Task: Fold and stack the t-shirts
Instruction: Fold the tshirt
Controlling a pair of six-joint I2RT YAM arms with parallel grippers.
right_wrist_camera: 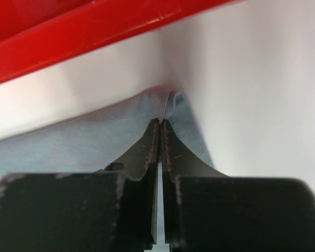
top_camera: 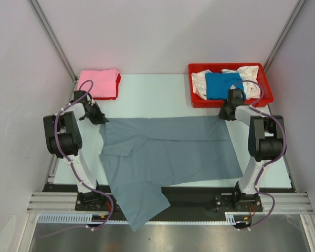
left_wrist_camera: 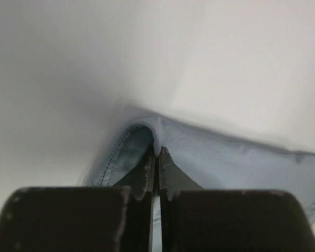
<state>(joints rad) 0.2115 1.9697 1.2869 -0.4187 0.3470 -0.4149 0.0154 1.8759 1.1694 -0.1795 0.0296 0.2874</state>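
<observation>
grey shirt (top_camera: pixel 168 152) spread across tabletop (top_camera: pixel 152 94), part hanging over near edge | left end effector (left_wrist_camera: pixel 157 149) + right end effector (right_wrist_camera: pixel 160 122) both pinched tight on its far corners | guess: lifts far edge evenly for a fold

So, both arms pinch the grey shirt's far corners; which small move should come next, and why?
Probably lift both corners slightly and draw them nearer. The left fingers and right fingers are shut on far corners of the grey t-shirt, spread flat.
</observation>
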